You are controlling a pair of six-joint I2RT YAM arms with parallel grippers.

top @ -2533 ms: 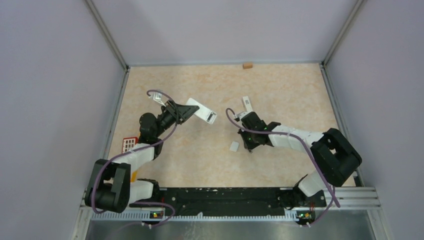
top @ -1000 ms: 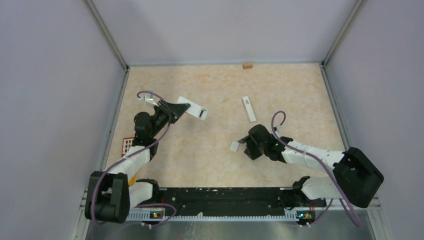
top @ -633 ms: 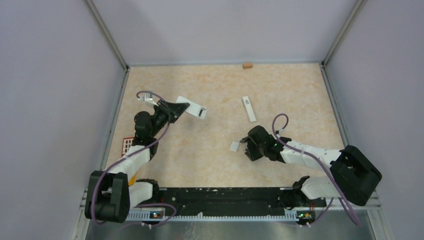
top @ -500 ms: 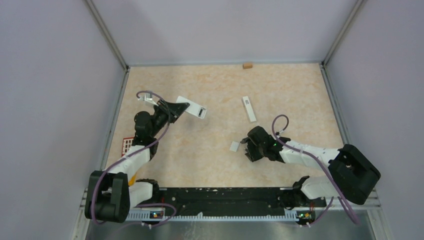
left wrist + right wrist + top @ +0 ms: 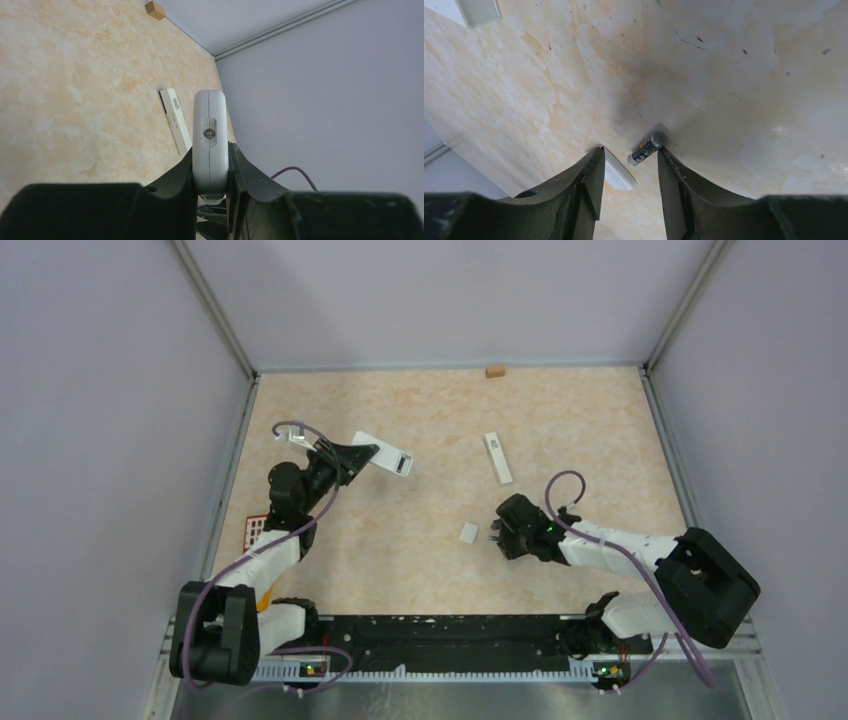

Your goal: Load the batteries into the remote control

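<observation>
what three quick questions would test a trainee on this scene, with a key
1. True or false: the left pincer is shut on the white remote.
2. The battery between the open fingers of the right pincer is: A) lying on the table; B) lifted in the air; C) already inside a remote.
3. Fill in: the wooden block sits at the table's ____ edge.

Key: 1 true; 2 A; 3 far.
</observation>
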